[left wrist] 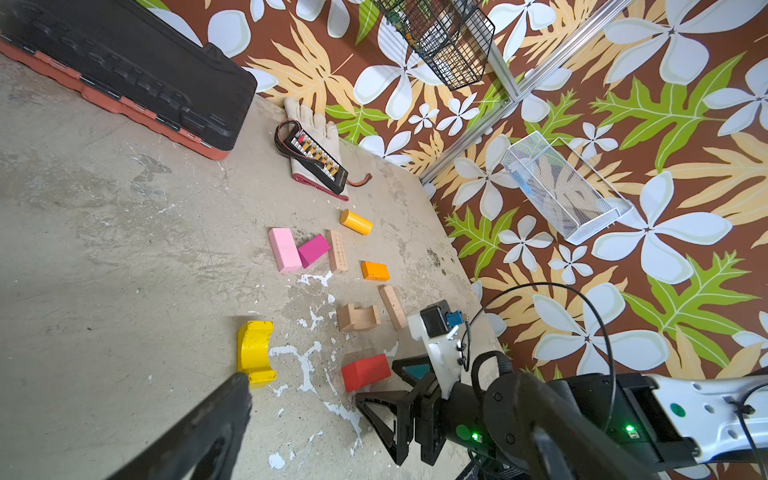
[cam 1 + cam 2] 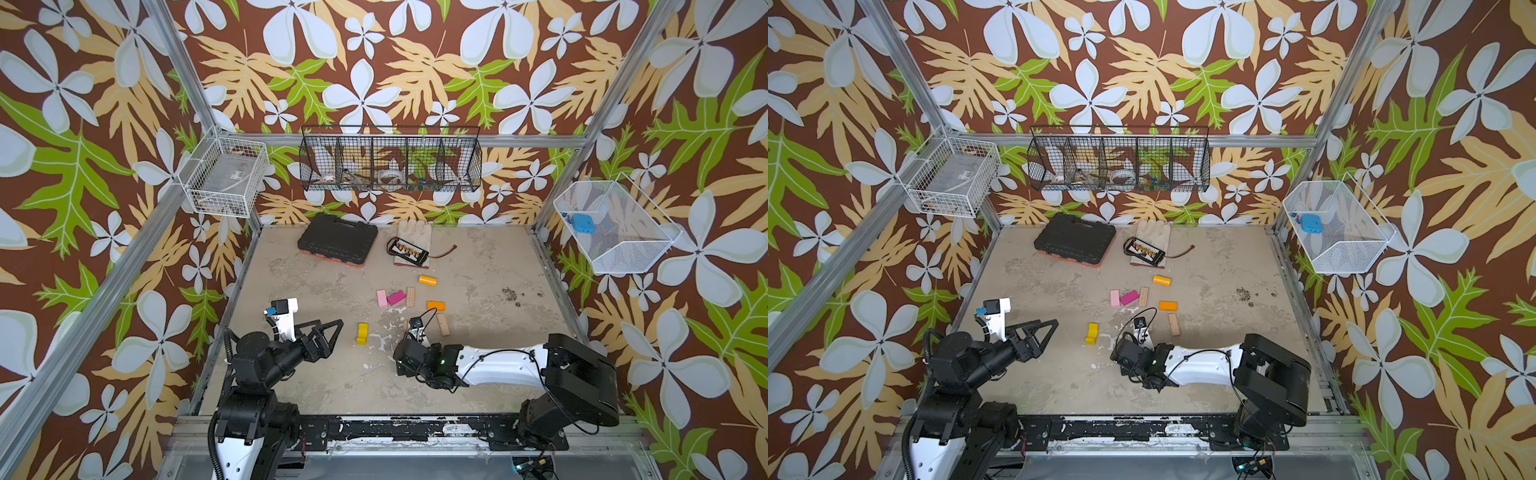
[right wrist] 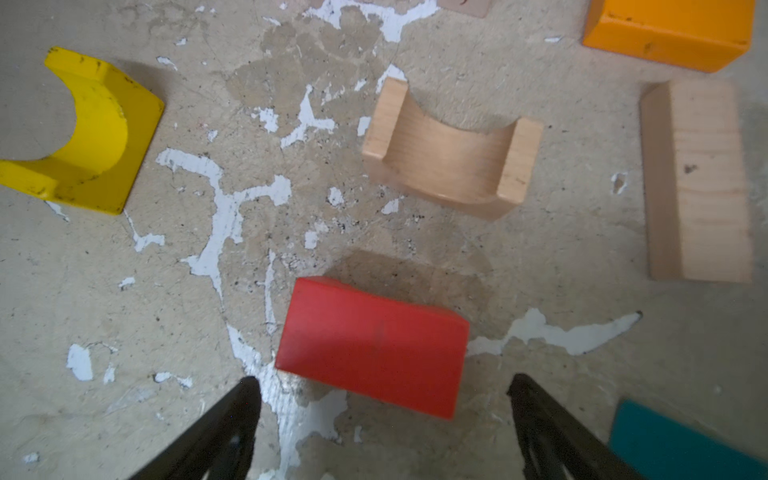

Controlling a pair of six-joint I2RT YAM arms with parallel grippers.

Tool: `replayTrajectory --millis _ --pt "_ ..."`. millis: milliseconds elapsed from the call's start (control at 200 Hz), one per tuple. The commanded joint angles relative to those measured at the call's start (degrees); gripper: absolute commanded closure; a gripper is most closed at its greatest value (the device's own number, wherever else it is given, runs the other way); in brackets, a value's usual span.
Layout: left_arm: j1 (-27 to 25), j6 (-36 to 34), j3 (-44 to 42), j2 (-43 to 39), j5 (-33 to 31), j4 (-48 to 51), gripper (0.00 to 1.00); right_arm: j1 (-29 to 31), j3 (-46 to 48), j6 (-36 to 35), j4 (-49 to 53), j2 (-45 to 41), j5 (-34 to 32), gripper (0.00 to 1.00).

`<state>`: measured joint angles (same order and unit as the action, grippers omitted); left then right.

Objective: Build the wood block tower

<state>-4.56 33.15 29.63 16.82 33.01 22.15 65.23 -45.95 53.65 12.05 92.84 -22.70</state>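
Observation:
The wood blocks lie singly on the table, and no tower shows. My right gripper (image 3: 382,384) stands open just short of the red block (image 3: 374,345), not touching it. A teal block (image 3: 673,444) lies beside one finger. Farther on are a plain wood arch (image 3: 449,162), a wood bar (image 3: 702,183), an orange block (image 3: 669,33) and a yellow arch (image 3: 83,133). In a top view, pink (image 2: 382,298), magenta (image 2: 396,297) and wood (image 2: 410,296) bars and an orange cylinder (image 2: 427,280) lie farther back. My left gripper (image 2: 332,328) hangs open and empty left of the yellow arch (image 2: 362,333).
A black tool case (image 2: 337,244) and a glove with a charger board (image 2: 411,248) lie at the table's back. Wire baskets hang on the back wall (image 2: 390,160) and both sides (image 2: 226,176) (image 2: 611,226). Aluminium rails border the table.

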Motion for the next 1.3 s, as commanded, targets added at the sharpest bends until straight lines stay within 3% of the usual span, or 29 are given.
replayTrajectory --millis 0,370,1296 --pt "-0.01 -0.09 -0.01 -0.12 0.38 -0.53 0.00 -0.08 -1.27 1.63 0.27 1.47 -1.75 0.15" --pt "-0.08 0.08 -0.10 -0.28 0.81 -0.53 0.00 -1.62 -3.36 2.71 2.91 3.34 -4.58 0.45" --pt "-0.09 0.08 -0.18 -0.47 1.02 -0.62 0.00 -6.25 -7.26 0.93 2.10 8.09 -2.26 0.39"
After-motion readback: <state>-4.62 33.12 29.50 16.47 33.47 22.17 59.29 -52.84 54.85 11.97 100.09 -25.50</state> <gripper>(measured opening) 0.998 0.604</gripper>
